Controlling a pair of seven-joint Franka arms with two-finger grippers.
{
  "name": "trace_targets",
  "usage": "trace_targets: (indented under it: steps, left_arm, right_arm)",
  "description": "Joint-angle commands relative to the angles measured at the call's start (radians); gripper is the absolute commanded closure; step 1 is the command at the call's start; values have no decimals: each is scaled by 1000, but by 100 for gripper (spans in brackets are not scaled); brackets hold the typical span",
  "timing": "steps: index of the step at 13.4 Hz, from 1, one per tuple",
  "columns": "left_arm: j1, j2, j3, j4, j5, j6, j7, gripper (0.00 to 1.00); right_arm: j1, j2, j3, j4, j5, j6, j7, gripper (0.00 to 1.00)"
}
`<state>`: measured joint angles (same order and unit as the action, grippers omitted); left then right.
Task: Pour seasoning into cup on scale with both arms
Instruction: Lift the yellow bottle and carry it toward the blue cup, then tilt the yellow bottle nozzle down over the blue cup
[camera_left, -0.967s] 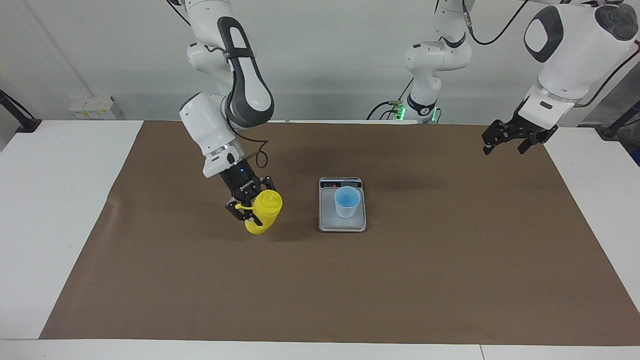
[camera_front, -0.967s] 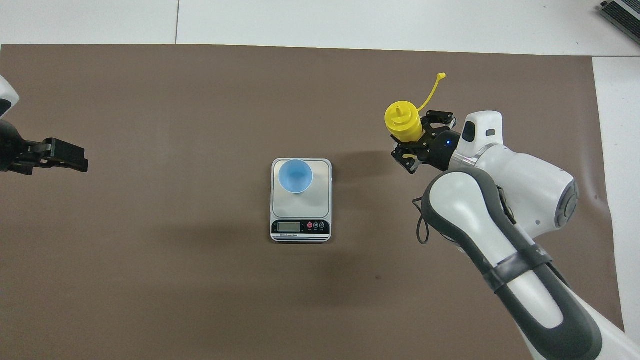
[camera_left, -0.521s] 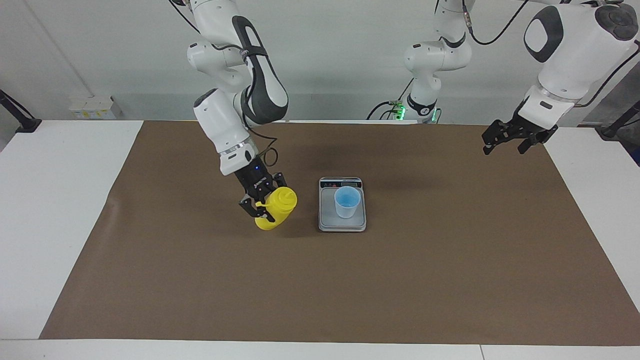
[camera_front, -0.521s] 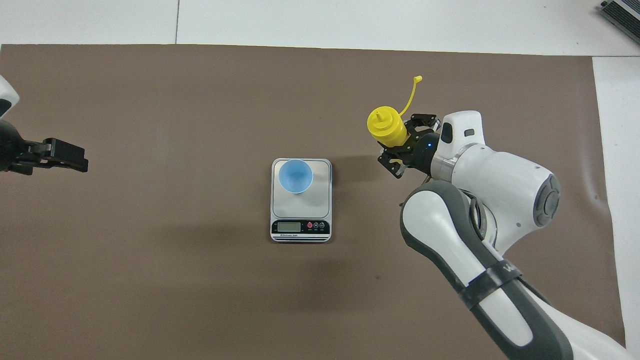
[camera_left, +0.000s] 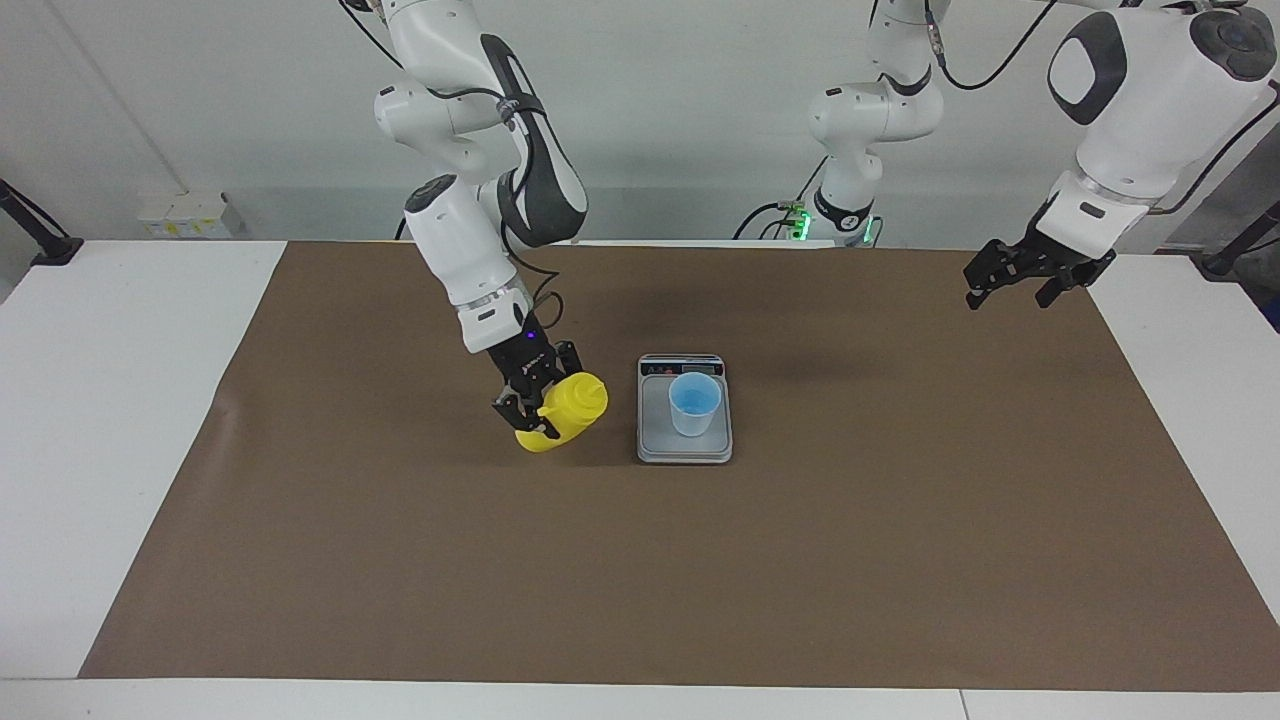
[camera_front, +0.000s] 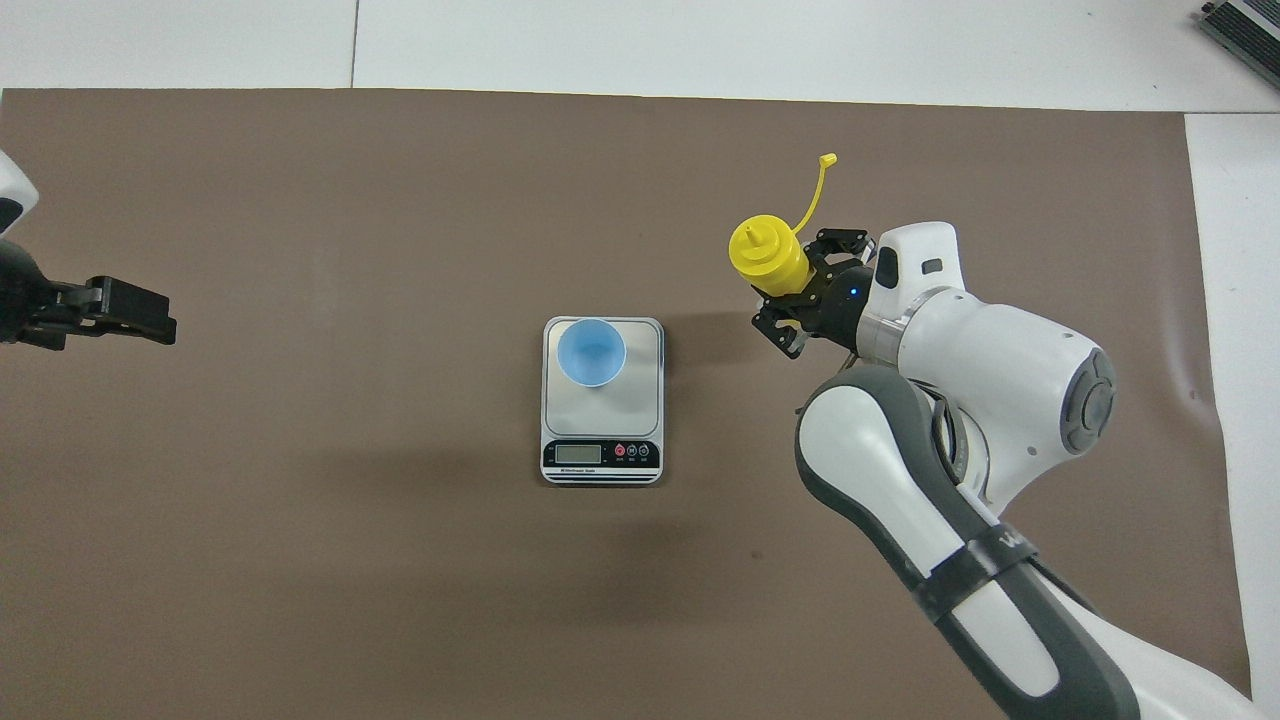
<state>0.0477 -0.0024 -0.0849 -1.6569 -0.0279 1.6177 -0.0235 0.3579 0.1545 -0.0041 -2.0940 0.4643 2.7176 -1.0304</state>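
The seasoning bottle (camera_left: 570, 408) (camera_front: 766, 256) is yellow and leans toward the scale, its base low over the brown mat beside the scale, toward the right arm's end. Its cap strap (camera_front: 815, 190) sticks out loose. My right gripper (camera_left: 543, 412) (camera_front: 792, 288) is shut on the bottle's body. The light-blue cup (camera_left: 694, 403) (camera_front: 590, 351) stands upright on the silver scale (camera_left: 657, 440) (camera_front: 640, 400), a short gap from the bottle. My left gripper (camera_left: 1008, 290) (camera_front: 140, 320) waits open and holds nothing, raised over the mat's edge at the left arm's end.
A brown mat (camera_left: 700, 580) covers most of the white table (camera_left: 100, 400). The scale's display strip (camera_front: 600, 455) faces the robots. Small boxes (camera_left: 185, 215) sit at the table's corner near the right arm's base.
My right gripper has carried the bottle sideways toward the scale, and the bottle now leans more toward the cup. The left arm has not moved.
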Motion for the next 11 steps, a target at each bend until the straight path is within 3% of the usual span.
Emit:
trace_targets:
  steps: [1,4,11]
  left_arm:
    - [11,-30,-4,-32,13,13,8,0]
    - [11,-28,-4,-32,13,11,8,0]
    - [11,-30,-4,-32,13,13,8,0]
  right_arm:
    - [7,-26,4,14,-192,-102,160,100]
    - [38,-38,4,14,-401,-163,271,100]
    - [84,-27,9,40,-665,-220,319,100]
